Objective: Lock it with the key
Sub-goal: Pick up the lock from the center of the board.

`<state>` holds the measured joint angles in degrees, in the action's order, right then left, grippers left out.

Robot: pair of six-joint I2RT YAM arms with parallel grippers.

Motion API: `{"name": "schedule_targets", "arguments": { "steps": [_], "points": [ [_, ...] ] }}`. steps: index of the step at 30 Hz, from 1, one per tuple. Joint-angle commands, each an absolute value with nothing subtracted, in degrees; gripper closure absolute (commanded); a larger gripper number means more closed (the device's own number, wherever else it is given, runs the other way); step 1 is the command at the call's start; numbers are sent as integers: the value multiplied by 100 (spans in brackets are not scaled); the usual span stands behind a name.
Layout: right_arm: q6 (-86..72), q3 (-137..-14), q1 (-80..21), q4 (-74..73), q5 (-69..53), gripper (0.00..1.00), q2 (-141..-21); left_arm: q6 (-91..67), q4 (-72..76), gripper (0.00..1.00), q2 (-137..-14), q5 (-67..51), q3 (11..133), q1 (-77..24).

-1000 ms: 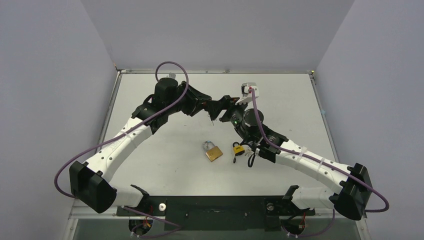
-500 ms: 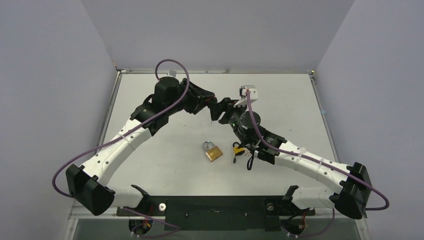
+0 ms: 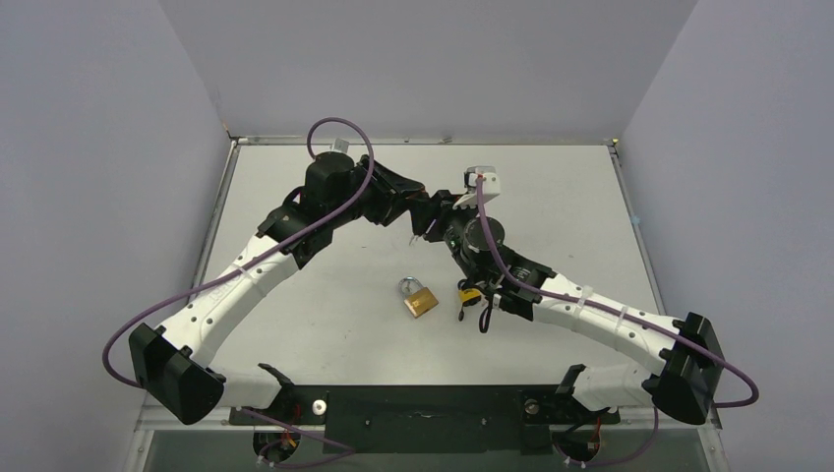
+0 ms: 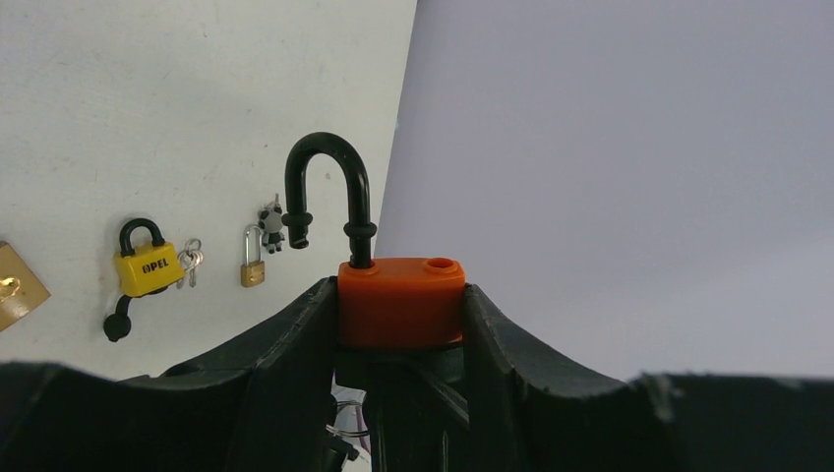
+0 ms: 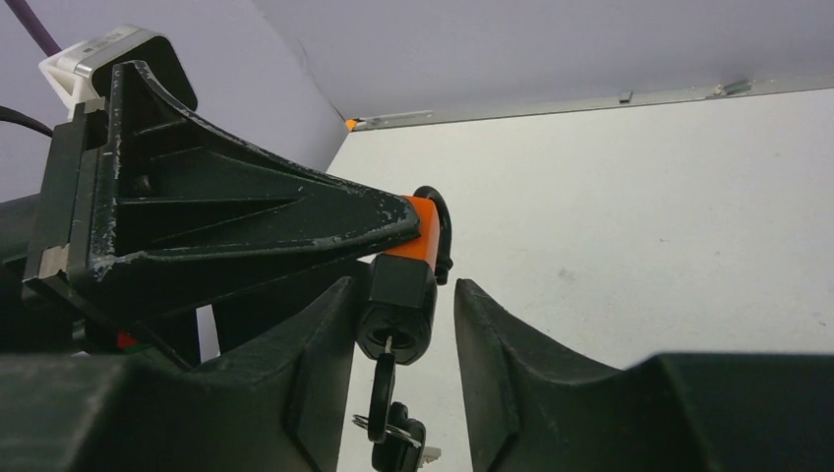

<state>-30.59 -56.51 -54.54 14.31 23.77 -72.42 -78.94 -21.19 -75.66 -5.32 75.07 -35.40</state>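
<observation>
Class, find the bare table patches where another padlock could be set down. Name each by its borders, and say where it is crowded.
Free: the table's far right corner, beyond the right arm; the near middle, between the arms, in front of the brass padlock. Crowded: from that lock to the yellow padlock.

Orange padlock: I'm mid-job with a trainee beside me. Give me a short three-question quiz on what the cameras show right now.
1. True or false: the shackle of the orange padlock is closed.
2. Fill in: a ___ sits in its keyhole, between the fingers of the right gripper.
3. Which holds the padlock? A the left gripper; B the right gripper; C neither.
Key: 1 false; 2 key; 3 A.
</observation>
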Motion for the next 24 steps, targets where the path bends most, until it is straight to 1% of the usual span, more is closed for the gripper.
{"name": "schedule_targets", "arguments": {
  "steps": [1, 4, 6, 7, 8, 9, 10, 11, 12, 13, 15, 20, 24],
  "points": [
    [-3018, -5933, -5473, 1778, 2629, 66, -7371, -8027, -1581, 100, -7233, -625, 7722, -3610],
    [-3041, -5965, -5473, 1800, 2693, 74, -7398, -8070, -1537, 100, -7192, -644, 7657, -3620],
    [-3058, -5998, -5471, 1805, 2719, 84, -7430, -8089, -1484, 100, -7180, -681, 7621, -3621],
    [-3054, -6035, -5469, 1799, 2721, 93, -7437, -8098, -1445, 100, -7176, -750, 7609, -3621],
    [-3051, -6045, -5474, 1772, 2723, 98, -7456, -8087, -1379, 100, -7182, -797, 7610, -3621],
    [-3054, -6066, -5475, 1756, 2724, 100, -7459, -8034, -1340, 100, -7186, -891, 7611, -3617],
    [-3057, -6074, -5471, 1733, 2727, 100, -7446, -7976, -1260, 97, -7202, -933, 7616, -3615],
    [-3058, -6076, -5474, 1724, 2726, 100, -7423, -7856, -1236, 87, -7209, -985, 7648, -3606],
    [-3063, -6066, -5475, 1701, 2714, 100, -7375, -7787, -1233, 82, -7214, -1002, 7656, -3600],
    [-3082, -6054, -5467, 1681, 2710, 100, -7344, -7607, -1214, 74, -7206, -1026, 7662, -3592],
    [-3091, -6025, -5444, 1614, 2670, 100, -7231, -7315, -1205, 68, -7183, -1085, 7665, -3561],
    [-3226, -5851, -5285, 1451, 2359, 100, -6873, -6512, -1303, 63, -7119, -1257, 7686, -3465],
    [-3505, -5635, -4914, 1457, 1924, 100, -6587, -6029, -1408, 59, -7127, -1535, 7779, -3444]
  ]
}}
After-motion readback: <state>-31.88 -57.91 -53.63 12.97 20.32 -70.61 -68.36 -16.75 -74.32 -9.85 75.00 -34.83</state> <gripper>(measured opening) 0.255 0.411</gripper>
